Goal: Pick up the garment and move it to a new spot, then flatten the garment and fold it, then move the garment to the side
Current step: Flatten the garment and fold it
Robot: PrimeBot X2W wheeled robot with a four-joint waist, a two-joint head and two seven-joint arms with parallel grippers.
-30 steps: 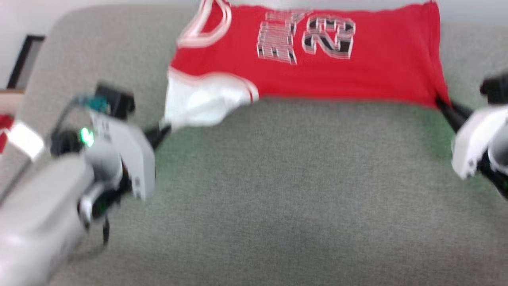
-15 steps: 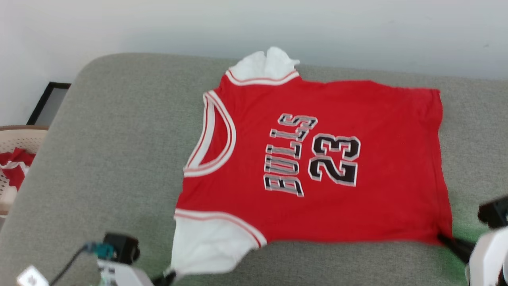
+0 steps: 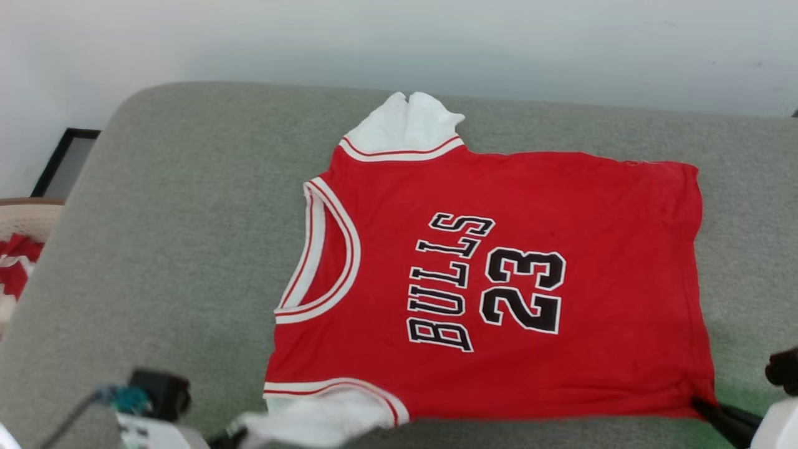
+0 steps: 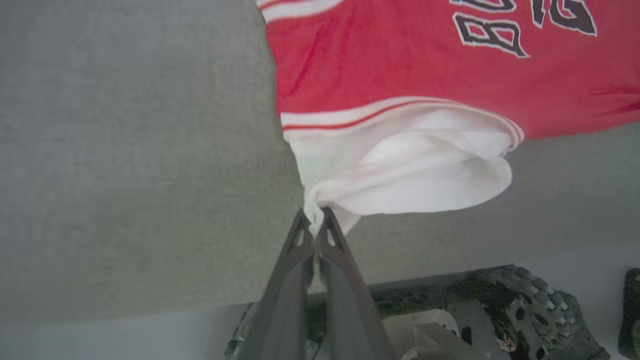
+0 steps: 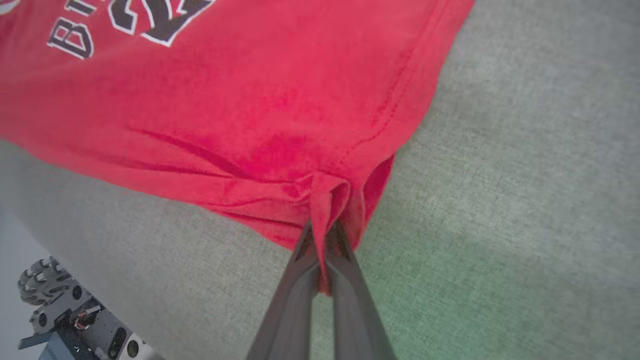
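1. In the head view, a bright red soft fabric T-shirt (image 3: 499, 274) with white sleeves and thin red-and-white striped trim is seen spread flat on a grey padded surface (image 3: 174, 249). The print faces up, with "BULLS" and "23" in black letters edged in white. The neckline is turned toward the robot's left and the hem toward its right.
2. One white sleeve (image 3: 405, 121) lies at the far edge, toward a pale wall (image 3: 399, 43). The other is found at the near edge, where the dark fingers of the left hand (image 3: 232, 434) meet it. The right hand (image 3: 699, 403) is placed at the near hem corner.
3. At the far left, a pale basket (image 3: 28, 218) holding red cloth is partly seen.
4. In the left wrist view, the left hand (image 4: 315, 220) is closed on the bunched edge of the near white sleeve (image 4: 415, 175). The fabric is pinched between the two fingertips, and the red body of the T-shirt (image 4: 400, 75) lies beyond.
5. In the right wrist view, the right hand (image 5: 325, 232) is clamped on a gathered fold at the T-shirt's (image 5: 225, 100) hem corner. Creases run from the pinch across the red cloth.
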